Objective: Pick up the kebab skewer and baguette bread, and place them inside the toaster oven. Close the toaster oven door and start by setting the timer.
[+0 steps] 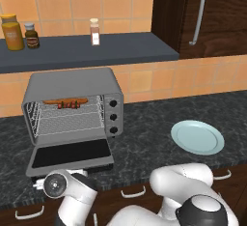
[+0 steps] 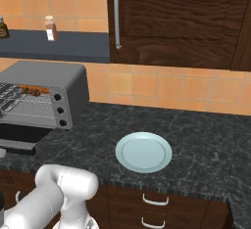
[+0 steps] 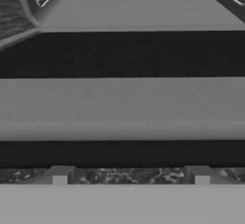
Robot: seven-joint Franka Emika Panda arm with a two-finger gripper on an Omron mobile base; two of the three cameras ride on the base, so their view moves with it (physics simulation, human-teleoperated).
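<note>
The toaster oven [image 1: 72, 82] [image 2: 44, 79] stands on the left of the counter, its door [image 1: 70, 152] [image 3: 122, 106] dropped flat and open. On the wire rack inside, the baguette bread [image 1: 65, 101] lies along the back, and the kebab skewer [image 1: 69, 105] [image 2: 32, 92] lies just in front of it. My hand sits low at the front edge of the door, looking along it into the oven. The gripper [image 3: 130, 176] is open with nothing between its fingertips, which are spread wide just short of the door's grey front edge.
A pale blue plate [image 1: 197, 136] [image 2: 143, 152] lies bare on the dark stone counter to the right of the oven. Jars [image 1: 12, 32] and a spice bottle [image 1: 95, 32] stand on the shelf above. A dark wooden cabinet [image 2: 176, 17] rises at the right.
</note>
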